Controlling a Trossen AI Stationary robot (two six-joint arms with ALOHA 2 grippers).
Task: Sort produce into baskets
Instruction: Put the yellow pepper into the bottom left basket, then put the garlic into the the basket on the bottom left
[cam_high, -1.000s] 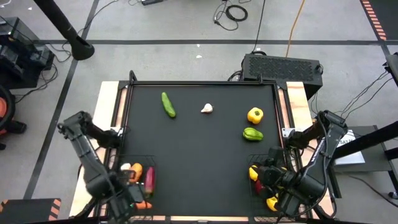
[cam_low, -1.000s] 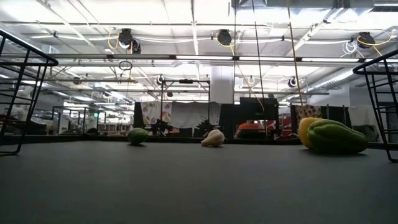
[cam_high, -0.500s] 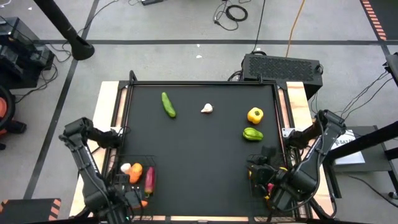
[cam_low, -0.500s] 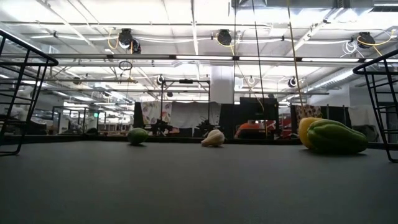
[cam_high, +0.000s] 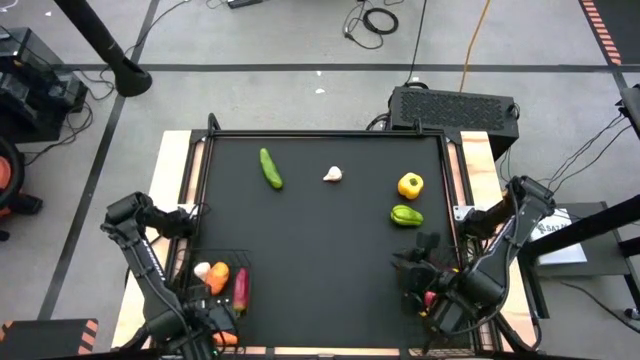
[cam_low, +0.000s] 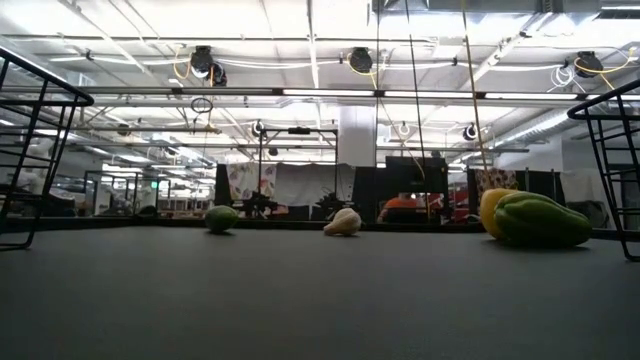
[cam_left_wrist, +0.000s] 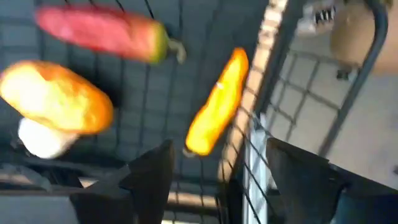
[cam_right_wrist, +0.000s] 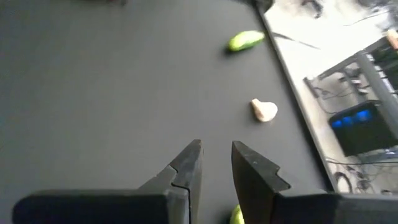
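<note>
On the black tabletop lie a green cucumber (cam_high: 270, 168), a white garlic (cam_high: 333, 174), a yellow pepper (cam_high: 410, 185) and a green pepper (cam_high: 406, 215). The left wire basket (cam_high: 243, 256) holds a white garlic (cam_left_wrist: 38, 138), an orange piece (cam_left_wrist: 59, 96), a red pepper (cam_left_wrist: 99, 32) and an orange carrot (cam_left_wrist: 217, 102). My left gripper (cam_left_wrist: 219, 144) is open and empty above this basket, at its near end (cam_high: 205, 322). My right gripper (cam_right_wrist: 216, 144) is empty, its fingers a narrow gap apart, above the table at the right basket's far end (cam_high: 412, 260). My right arm covers most of the right basket (cam_high: 408, 292).
In the low view the basket wires stand at the left (cam_low: 30, 150) and at the right (cam_low: 610, 150). Between them the cucumber (cam_low: 222, 218), garlic (cam_low: 343, 222) and both peppers (cam_low: 540, 222) lie far back. The table's middle and near strip are bare.
My right gripper has barely moved at the right basket's far end, and now looks out over the table. My left gripper has drawn back toward the near edge over the left basket. The produce on the table has stayed put.
</note>
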